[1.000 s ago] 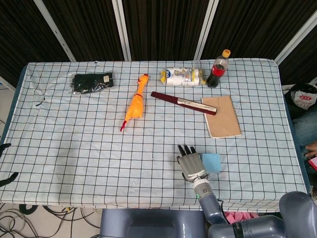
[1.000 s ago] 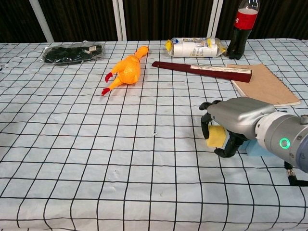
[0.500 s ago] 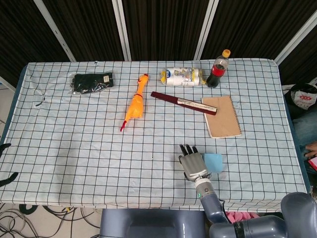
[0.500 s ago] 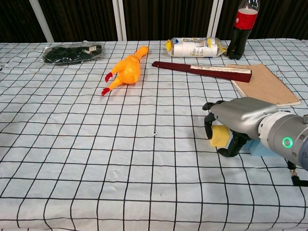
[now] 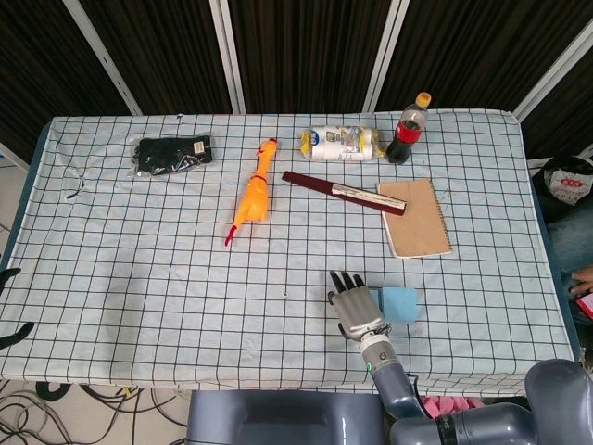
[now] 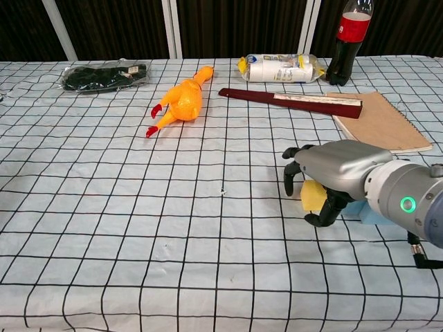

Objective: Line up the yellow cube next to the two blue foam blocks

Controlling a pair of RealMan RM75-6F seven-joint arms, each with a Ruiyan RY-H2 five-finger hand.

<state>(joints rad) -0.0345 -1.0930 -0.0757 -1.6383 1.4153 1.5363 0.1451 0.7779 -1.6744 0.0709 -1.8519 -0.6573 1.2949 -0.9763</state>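
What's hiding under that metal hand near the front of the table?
Under the right hand sits the yellow cube, seen in the chest view, with blue foam beside it. The cube shows between the fingers, but a grip cannot be confirmed.

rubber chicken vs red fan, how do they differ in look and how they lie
The rubber chicken is orange-yellow with red feet; the fan is dark red with a pale strip. The chicken is plump and tapered and lies roughly lengthwise toward the table's far edge; the fan is thin and straight, lying across it at a slant. Both lie on the checked cloth, the fan with its right end on the notebook, untouched.
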